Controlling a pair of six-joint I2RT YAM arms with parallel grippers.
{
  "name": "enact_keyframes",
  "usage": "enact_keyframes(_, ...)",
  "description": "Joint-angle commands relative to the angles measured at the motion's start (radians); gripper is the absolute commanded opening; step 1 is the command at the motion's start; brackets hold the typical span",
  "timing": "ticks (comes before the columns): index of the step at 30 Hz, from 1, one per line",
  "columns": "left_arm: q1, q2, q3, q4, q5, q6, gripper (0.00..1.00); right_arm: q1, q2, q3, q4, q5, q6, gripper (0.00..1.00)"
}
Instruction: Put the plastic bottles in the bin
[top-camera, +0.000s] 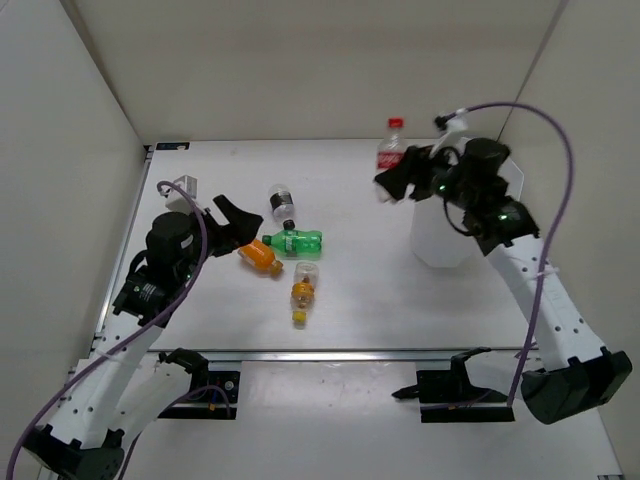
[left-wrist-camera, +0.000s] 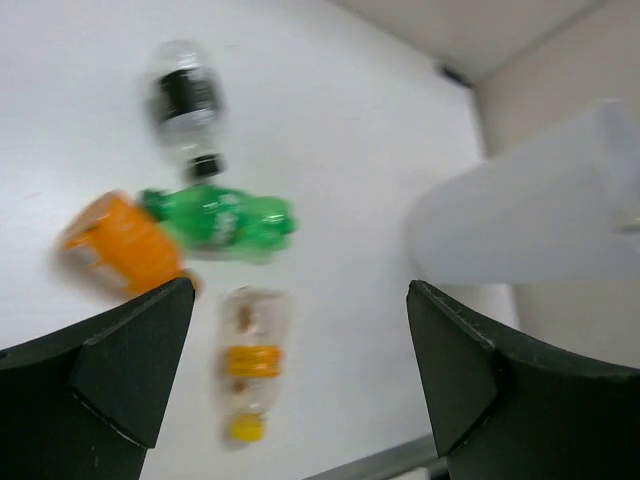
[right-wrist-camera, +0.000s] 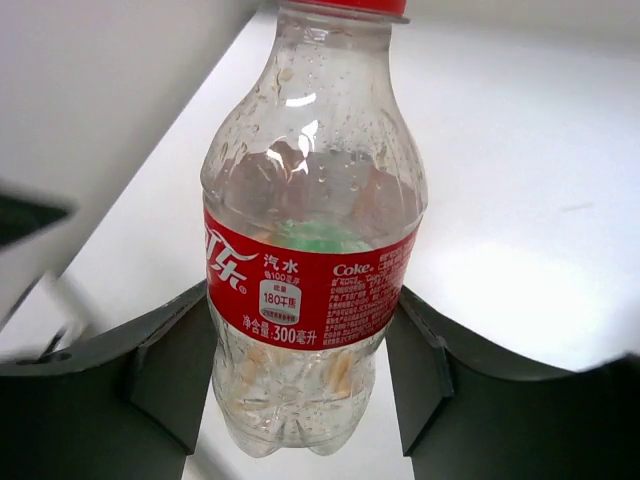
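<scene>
My right gripper (top-camera: 396, 186) is shut on the red-labelled clear bottle (top-camera: 391, 148), holding it upright above the table just left of the translucent white bin (top-camera: 440, 238). In the right wrist view the fingers (right-wrist-camera: 172, 362) clamp the bottle (right-wrist-camera: 310, 240) below its label. My left gripper (top-camera: 236, 222) is open and empty beside the lying bottles: dark-labelled (top-camera: 282, 203), green (top-camera: 293, 242), orange (top-camera: 260, 257), orange-labelled with yellow cap (top-camera: 303, 291). The left wrist view shows the same bottles: dark-labelled (left-wrist-camera: 186, 105), green (left-wrist-camera: 225, 222), orange (left-wrist-camera: 118, 245), orange-labelled (left-wrist-camera: 250, 358), and the bin (left-wrist-camera: 540, 215). The blue-labelled bottle is out of view.
White enclosure walls stand at the left, back and right of the table (top-camera: 350, 310). A metal rail (top-camera: 340, 353) runs along the near edge, with the arm bases on its near side. The right arm's purple cable (top-camera: 560, 150) arches above the bin.
</scene>
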Motion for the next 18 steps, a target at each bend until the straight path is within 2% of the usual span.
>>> enact_keyframes(1, 0.072, 0.023, 0.018, -0.332, -0.136, 0.101, 0.99, -0.147, -0.033, 0.182, -0.231, 0.202, -0.123, 0.00)
enact_keyframes(3, 0.088, 0.014, 0.008, -0.371, -0.183, 0.112, 0.99, -0.283, -0.002, 0.228, -0.314, 0.294, -0.140, 0.00)
enact_keyframes(6, 0.085, 0.005, 0.018, -0.422, -0.254, 0.115, 0.98, -0.417, 0.048, 0.243, -0.382, 0.395, -0.172, 0.01)
enact_keyframes(8, 0.095, 0.010, 0.020, -0.438, -0.256, 0.126, 0.99, -0.452, 0.100, 0.228, -0.383, 0.429, -0.196, 0.08)
enact_keyframes(10, 0.105, 0.007, 0.029, -0.437, -0.245, 0.126, 0.98, -0.448, 0.120, 0.217, -0.370, 0.475, -0.218, 0.48)
enact_keyframes(11, 0.114, 0.001, 0.034, -0.432, -0.240, 0.123, 0.99, -0.434, 0.133, 0.228, -0.374, 0.506, -0.224, 0.56)
enact_keyframes(13, 0.112, 0.007, 0.038, -0.432, -0.245, 0.124, 0.99, -0.417, 0.139, 0.256, -0.365, 0.538, -0.232, 0.83)
enact_keyframes(14, 0.106, 0.005, 0.031, -0.435, -0.252, 0.123, 0.99, -0.399, 0.132, 0.265, -0.357, 0.532, -0.238, 0.89)
enact_keyframes(15, 0.114, 0.011, 0.041, -0.440, -0.259, 0.127, 0.98, -0.374, 0.125, 0.283, -0.338, 0.537, -0.245, 0.98)
enact_keyframes(18, 0.106, 0.004, 0.034, -0.435, -0.246, 0.129, 0.99, -0.281, 0.090, 0.311, -0.292, 0.557, -0.268, 0.99)
